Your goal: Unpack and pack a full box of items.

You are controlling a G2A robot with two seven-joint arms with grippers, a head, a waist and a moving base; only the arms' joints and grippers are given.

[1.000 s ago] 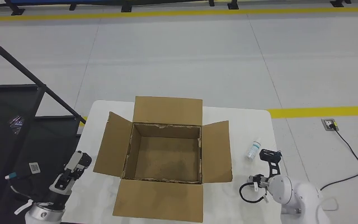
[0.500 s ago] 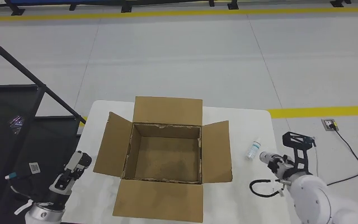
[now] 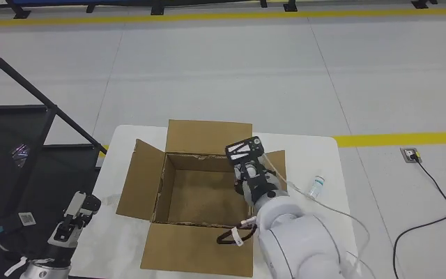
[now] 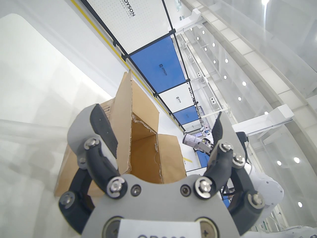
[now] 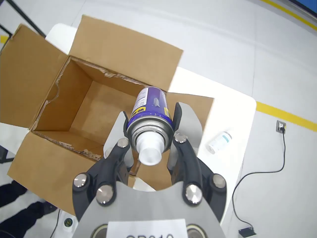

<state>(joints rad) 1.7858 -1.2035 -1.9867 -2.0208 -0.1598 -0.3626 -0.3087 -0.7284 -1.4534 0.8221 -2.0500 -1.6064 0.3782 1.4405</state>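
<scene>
1. Nearest, at the near left just off the edge of the white table [image 3: 313,150], the left gripper [image 4: 158,122] has its jaws spread wide with nothing between them. The left flap of the cardboard box [image 3: 209,137] rises just ahead of it, untouched.
2. Right of that, the right gripper [image 5: 150,112] is clamped on a spray can [image 5: 151,107], one finger on each side of the body. The can's white cap points back toward the wrist and its base points away from it.
3. On the can is a blue-violet label with a yellow patch and a white panel of fine print, too small to make out.
4. Gripper and can hang over the far right corner of the box's opening. The box sits mid-table with all four flaps folded outward, and its inner edges are torn and ragged.
5. Further right, a small white bottle [image 3: 317,186] with a pale blue-green label lies on its side on the table, well apart from the box.
6. Beyond the table's right end, a yellow floor line [image 3: 390,139] runs past a floor socket [image 3: 409,155], from which a black cable [image 3: 432,183] trails off.
</scene>
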